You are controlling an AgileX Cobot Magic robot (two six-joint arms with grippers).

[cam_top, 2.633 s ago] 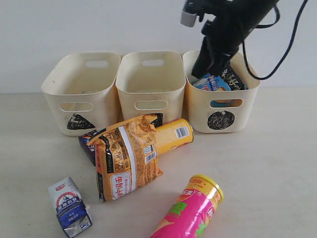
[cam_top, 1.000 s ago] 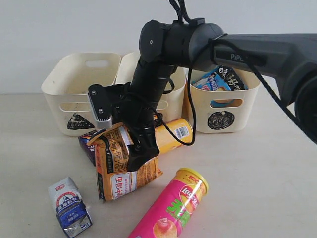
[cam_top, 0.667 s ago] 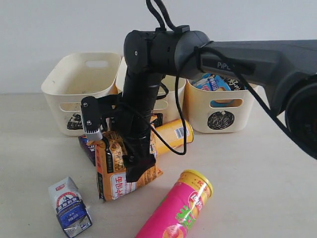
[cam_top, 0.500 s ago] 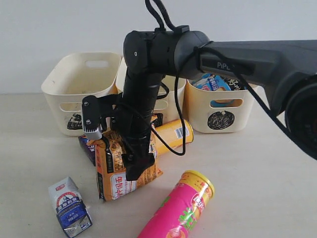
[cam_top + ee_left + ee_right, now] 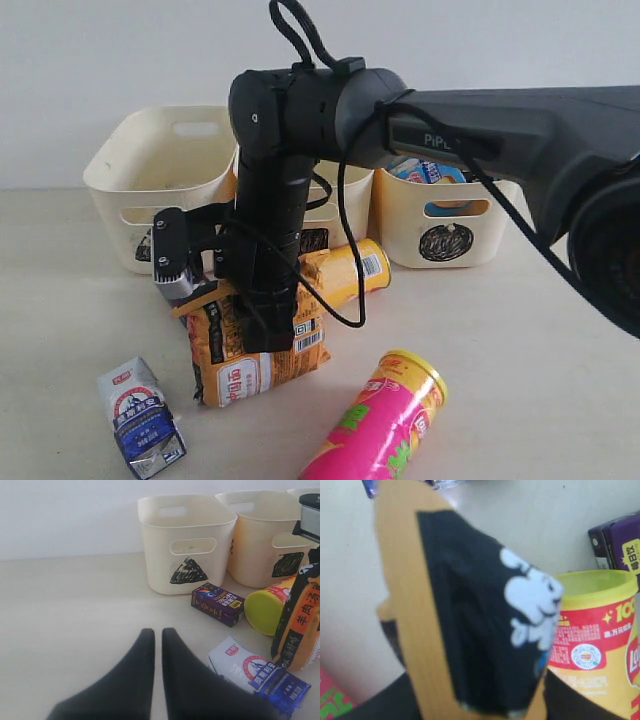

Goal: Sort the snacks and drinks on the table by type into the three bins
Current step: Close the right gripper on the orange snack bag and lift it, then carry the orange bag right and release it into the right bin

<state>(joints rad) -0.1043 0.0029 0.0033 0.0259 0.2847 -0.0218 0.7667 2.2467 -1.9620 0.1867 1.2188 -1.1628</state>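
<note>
My right gripper [image 5: 262, 322] reaches across the middle and is shut on the orange-brown bag [image 5: 250, 352], which stands tilted on the table [image 5: 520, 330]; close up the bag [image 5: 470, 620] fills the gap between the dark fingers [image 5: 395, 702]. Behind it lies the yellow tube [image 5: 345, 272]. The pink tube [image 5: 385, 420] lies at the front. A white and blue carton [image 5: 140, 415] sits front left, the purple carton [image 5: 217, 603] by the triangle bin [image 5: 150, 170]. The blue-black bag [image 5: 425, 172] is in the circle bin [image 5: 445, 225]. My left gripper [image 5: 157, 632] hovers shut and empty over bare table.
The square bin [image 5: 345, 205] stands between the other two, mostly behind my right arm. The three bins line the back wall. The right arm's cable loops above the yellow tube. Bare table stretches to the right of the pink tube and to the far left.
My right gripper came down from the circle bin and closed on the orange-brown bag, shifting it slightly left and upright. The pink tube rolled a little. The left gripper stayed shut.
</note>
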